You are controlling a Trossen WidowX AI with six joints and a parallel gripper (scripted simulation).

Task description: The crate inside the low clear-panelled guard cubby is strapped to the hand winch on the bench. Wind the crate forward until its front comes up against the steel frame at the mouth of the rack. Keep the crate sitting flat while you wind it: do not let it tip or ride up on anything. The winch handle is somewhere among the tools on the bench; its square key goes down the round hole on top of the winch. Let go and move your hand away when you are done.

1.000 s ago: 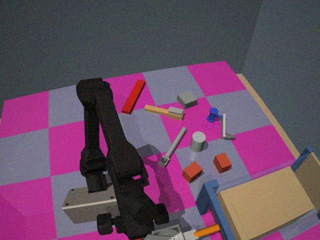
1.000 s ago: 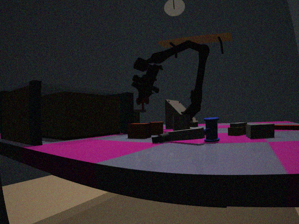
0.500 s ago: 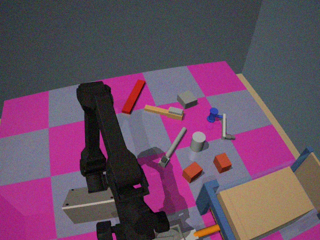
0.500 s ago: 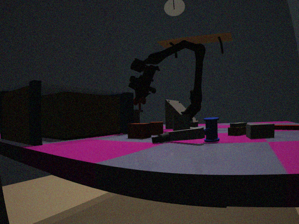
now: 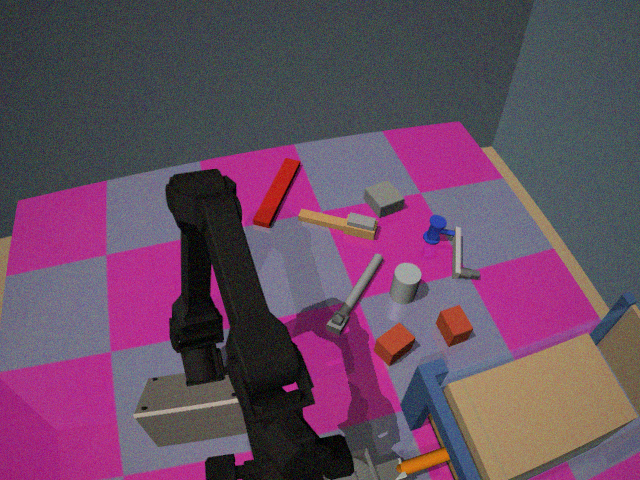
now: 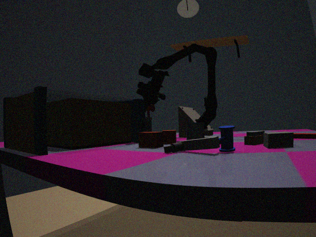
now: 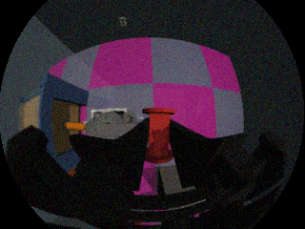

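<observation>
My gripper (image 6: 149,109) (image 7: 158,121) is shut on the red knob (image 7: 159,138) of the winch handle. Its fingers are hidden under the arm in the top view. The grey winch (image 5: 385,469) (image 7: 111,115) is beside the knob in the wrist view, partly hidden by the fingers. I cannot tell how the handle's key sits in the winch. An orange strap or bar (image 5: 424,460) (image 7: 74,126) runs from the winch into the blue frame (image 5: 448,413) (image 7: 46,107). The tan crate (image 5: 537,408) lies flat behind the frame; I cannot tell whether they touch.
Two orange blocks (image 5: 395,342) (image 5: 454,324) and a grey cylinder (image 5: 405,284) stand before the rack. Around them lie a grey bar tool (image 5: 362,284), a blue-knobbed crank (image 5: 458,253), a hammer-like tool (image 5: 330,221), a grey block (image 5: 383,196) and a red bar (image 5: 277,192). A grey wedge box (image 5: 199,421) stands by the arm.
</observation>
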